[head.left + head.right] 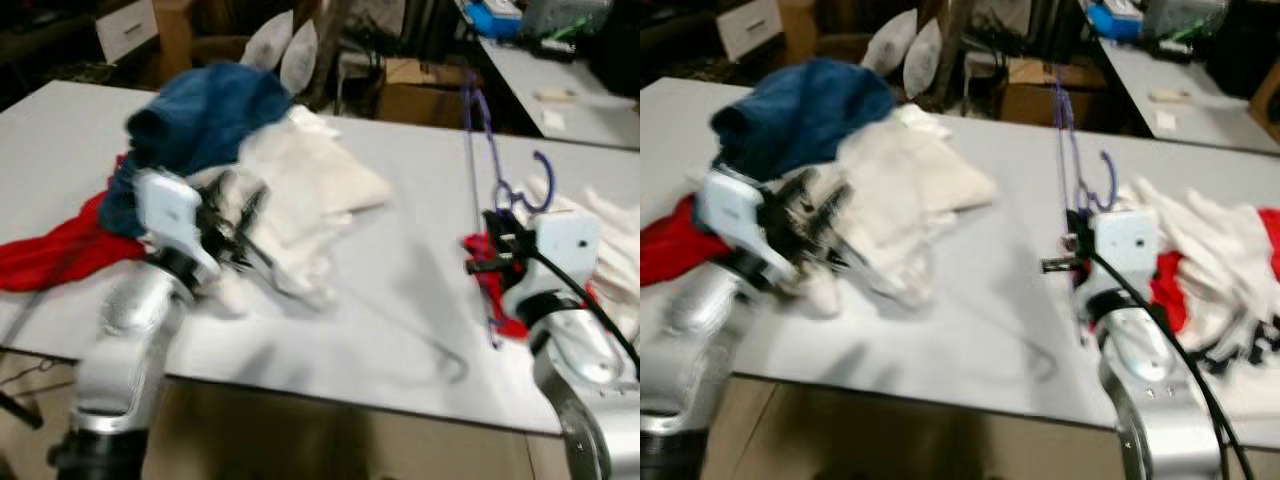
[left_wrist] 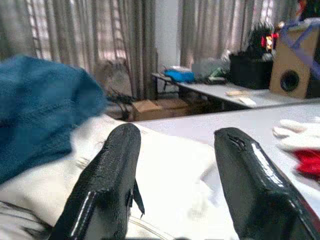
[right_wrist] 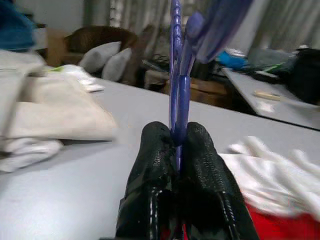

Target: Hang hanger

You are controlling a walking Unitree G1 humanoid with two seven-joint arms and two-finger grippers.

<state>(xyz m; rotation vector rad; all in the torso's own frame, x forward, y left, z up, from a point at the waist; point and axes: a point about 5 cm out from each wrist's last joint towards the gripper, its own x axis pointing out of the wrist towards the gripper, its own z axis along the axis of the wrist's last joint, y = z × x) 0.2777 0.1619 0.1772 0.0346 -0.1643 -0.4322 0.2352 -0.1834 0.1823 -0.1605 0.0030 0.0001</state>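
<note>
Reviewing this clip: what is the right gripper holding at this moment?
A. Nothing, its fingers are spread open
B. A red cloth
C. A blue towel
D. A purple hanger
D: the right gripper has its black fingers pressed together on the purple hanger, which stands up from them above the table.
</note>
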